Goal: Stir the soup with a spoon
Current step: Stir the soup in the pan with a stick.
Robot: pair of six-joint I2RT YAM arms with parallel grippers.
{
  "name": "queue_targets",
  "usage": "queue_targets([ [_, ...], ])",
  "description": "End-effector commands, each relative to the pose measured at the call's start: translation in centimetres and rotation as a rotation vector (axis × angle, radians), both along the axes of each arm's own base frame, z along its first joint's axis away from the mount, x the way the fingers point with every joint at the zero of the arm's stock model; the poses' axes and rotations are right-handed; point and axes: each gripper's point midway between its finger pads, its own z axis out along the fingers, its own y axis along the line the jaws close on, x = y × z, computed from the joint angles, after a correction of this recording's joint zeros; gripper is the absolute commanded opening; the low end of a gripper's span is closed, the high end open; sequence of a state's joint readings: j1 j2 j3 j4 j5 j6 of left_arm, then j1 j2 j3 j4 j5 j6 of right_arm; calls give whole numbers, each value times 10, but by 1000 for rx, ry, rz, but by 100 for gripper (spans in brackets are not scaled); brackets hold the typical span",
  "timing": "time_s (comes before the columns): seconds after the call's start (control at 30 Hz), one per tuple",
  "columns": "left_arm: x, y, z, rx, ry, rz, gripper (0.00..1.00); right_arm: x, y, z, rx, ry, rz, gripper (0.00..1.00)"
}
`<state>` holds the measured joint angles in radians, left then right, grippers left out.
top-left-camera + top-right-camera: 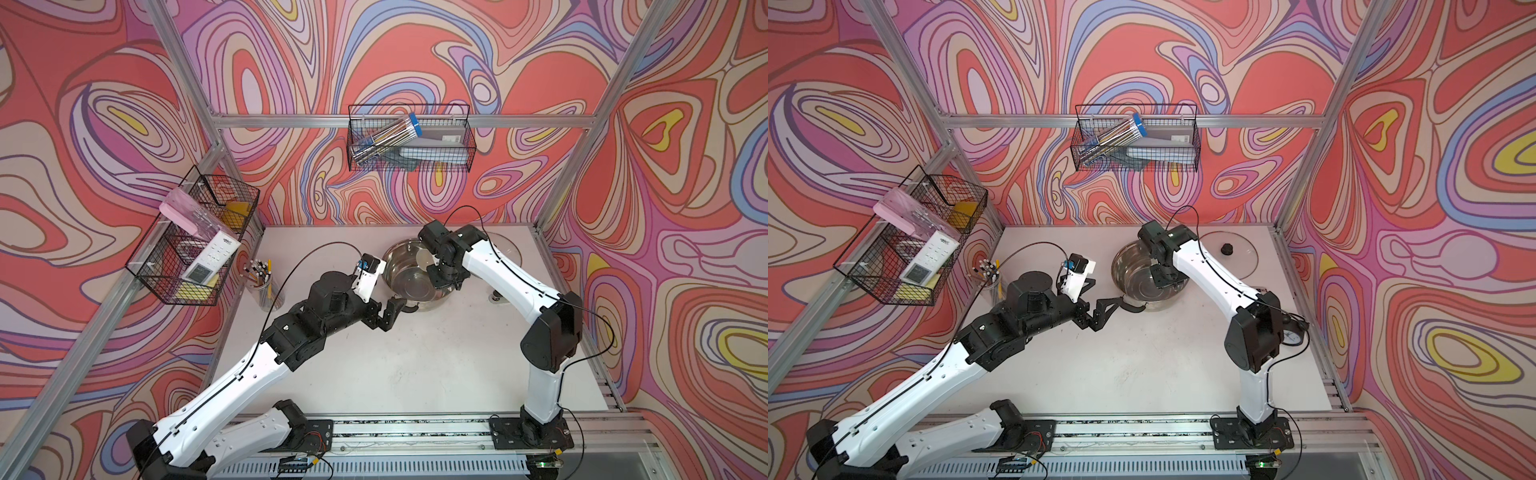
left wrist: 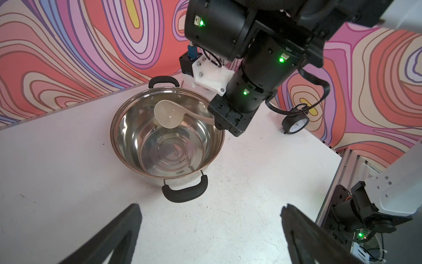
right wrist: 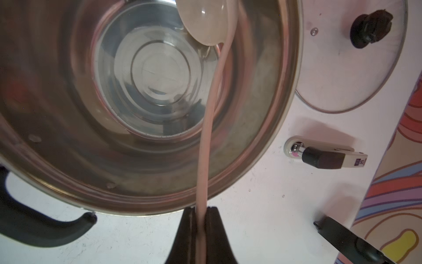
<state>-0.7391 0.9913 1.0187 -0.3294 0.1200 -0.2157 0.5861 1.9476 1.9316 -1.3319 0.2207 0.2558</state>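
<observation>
A steel pot (image 1: 409, 286) (image 1: 1142, 291) with black handles stands at the back middle of the table. Its bottom (image 2: 171, 148) seems to hold a little clear liquid, the soup. My right gripper (image 3: 201, 209) (image 1: 442, 282) is shut on the slim handle of the cream-beige spoon (image 3: 205, 148), just outside the pot's rim. The spoon's round bowl (image 2: 168, 115) (image 1: 424, 260) hangs inside the pot, low against the far wall. My left gripper (image 2: 210, 210) (image 1: 397, 307) is open with nothing between its fingers, just short of the pot's near handle (image 2: 185, 193).
A glass lid (image 1: 1229, 253) (image 3: 342, 68) lies right of the pot, with a stapler (image 3: 324, 155) and a small round clock (image 2: 295, 121) nearby. A cup of pencils (image 1: 262, 282) stands at the left. Wire baskets (image 1: 195, 245) (image 1: 409, 141) hang on the walls.
</observation>
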Motion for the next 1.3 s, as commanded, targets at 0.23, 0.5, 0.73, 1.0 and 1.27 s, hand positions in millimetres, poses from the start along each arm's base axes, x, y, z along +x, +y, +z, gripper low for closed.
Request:
queue_targets([
  [0.23,-1,0,-3,5,-9,-3,99,-23,52,8,37,3,128,0],
  [0.5,-1,-3,-4,-3,-6,-15,99,-63,26,10,28,20,95,0],
  [0.73,-2,-6,-5,-8,7,-25,99,-82,-15,5,-62,-1,48,0],
  [1.0,-6,-1,-5,-8,9,-17,99,-54,-37,8,-33,-26,-50,0],
  [1.27,-7,5,-4,-1,3,1,99,-12,-11,4,5,-27,-20,0],
])
